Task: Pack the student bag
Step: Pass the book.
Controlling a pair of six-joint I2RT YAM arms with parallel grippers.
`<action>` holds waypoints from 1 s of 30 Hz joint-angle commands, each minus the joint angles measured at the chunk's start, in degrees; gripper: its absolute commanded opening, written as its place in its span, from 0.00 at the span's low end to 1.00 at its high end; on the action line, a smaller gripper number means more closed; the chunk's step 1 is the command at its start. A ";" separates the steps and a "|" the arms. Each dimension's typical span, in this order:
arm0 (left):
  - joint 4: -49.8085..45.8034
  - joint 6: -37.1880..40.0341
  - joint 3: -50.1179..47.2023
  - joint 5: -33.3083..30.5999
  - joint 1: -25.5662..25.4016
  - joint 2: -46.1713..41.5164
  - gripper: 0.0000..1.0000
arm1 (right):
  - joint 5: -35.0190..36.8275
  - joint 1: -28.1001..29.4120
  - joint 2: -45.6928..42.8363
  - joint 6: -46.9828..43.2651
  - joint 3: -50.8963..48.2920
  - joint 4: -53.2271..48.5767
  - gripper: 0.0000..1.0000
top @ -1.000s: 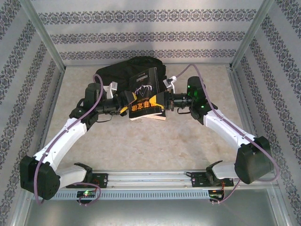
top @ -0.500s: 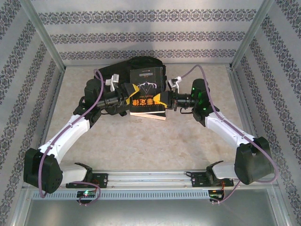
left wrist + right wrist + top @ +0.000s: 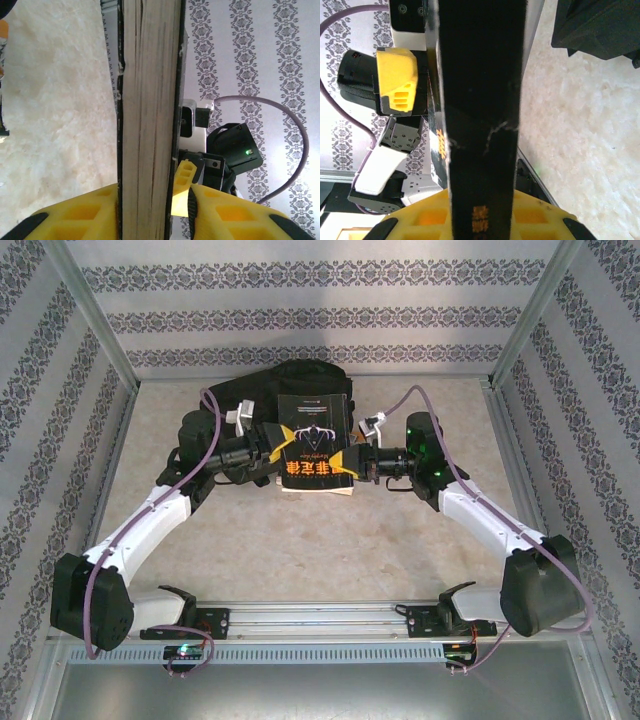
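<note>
**Book squared up and held in front of the bag**

Since a second ago the book (image 3: pixel 315 435) has swung from a slant to square and stayed about where it was, and my left gripper (image 3: pixel 277 443) has drawn in on it.

Working outward from the bases, bare table (image 3: pixel 300 550) lies under both arms. Beyond that, the two grippers meet at the book and the right one holds it above the table. The left gripper is closing around the page edge, with a gap still at one cover. The right gripper (image 3: pixel 352 461) pinches the spine side, with a finger against each cover. Just behind, partly hidden by the book, the bag (image 3: pixel 245 392) lies slumped at the far end of the table, at the foot of the back wall.

I judge the bag soft and floppy. It will probably sag and slide if pushed, and its mouth is unlikely to stay open unaided. I would take it by the zipper edge or a strap, not by loose cloth.

From overhead I see the book set against the bag, but I cannot tell whether the mouth is open. My left wrist camera shows the pale page block between my yellow fingers (image 3: pixel 75 215). My right wrist camera shows the black spine with orange lettering, and a corner of the bag beyond it, apart from the book.
</note>
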 commanded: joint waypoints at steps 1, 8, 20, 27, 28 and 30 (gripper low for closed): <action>1.43 4.28 -1.25 2.28 -0.50 -0.85 0.34 | -2.79 0.97 1.26 -5.79 2.43 -3.46 0.00; 0.03 6.52 -2.64 2.79 -0.54 -2.29 0.02 | -2.30 1.97 1.47 -9.98 3.62 -8.77 0.00; 14.15 -5.52 -5.65 -21.68 -1.57 -6.09 0.00 | 17.17 0.30 -3.33 11.26 -1.18 12.68 0.70; 15.59 -6.57 -2.29 -29.10 -4.42 -4.63 0.00 | 28.97 8.11 2.10 23.07 0.01 27.84 0.81; 15.54 -6.65 -1.87 -30.05 -4.64 -4.51 0.00 | 31.14 8.55 2.32 23.84 -0.23 28.69 0.81; 15.25 -6.35 -1.39 -31.80 -5.04 -4.50 0.00 | 36.29 9.50 1.90 24.62 -1.65 31.38 0.80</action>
